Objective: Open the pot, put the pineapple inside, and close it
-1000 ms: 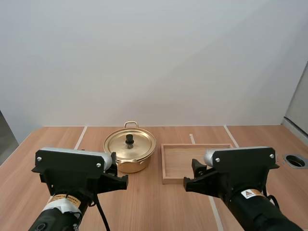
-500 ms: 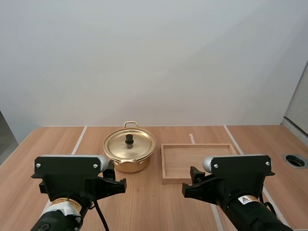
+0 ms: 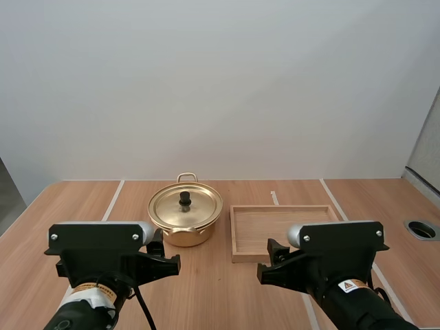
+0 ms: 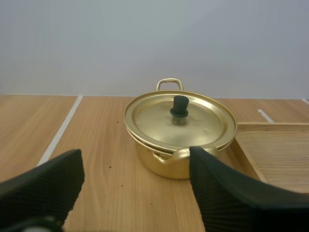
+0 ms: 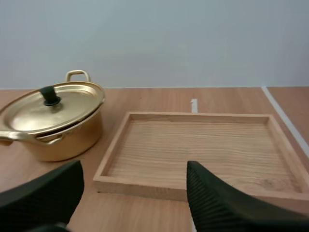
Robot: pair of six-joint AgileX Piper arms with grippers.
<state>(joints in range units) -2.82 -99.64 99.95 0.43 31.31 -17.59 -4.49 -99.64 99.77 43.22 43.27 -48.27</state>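
At the near left, the left gripper stood wide open, its two ribbed fingers well apart and holding nothing. It pointed at the pot from the near side and was apart from it. The pot sat on the wooden table, left of centre and toward the far edge. It was a shallow, shiny gold pot with a loop handle at its far side and another at its near side. Its lid lay flat and closed on the rim, the same gold, with a small black knob at its centre; what was inside could not be seen. Just to the right of the pot, close beside it, lay the wooden tray, a low-walled rectangle whose floor was bare grain from wall to wall. At the near right, the right gripper was also wide open and held nothing, in front of the tray's near wall.
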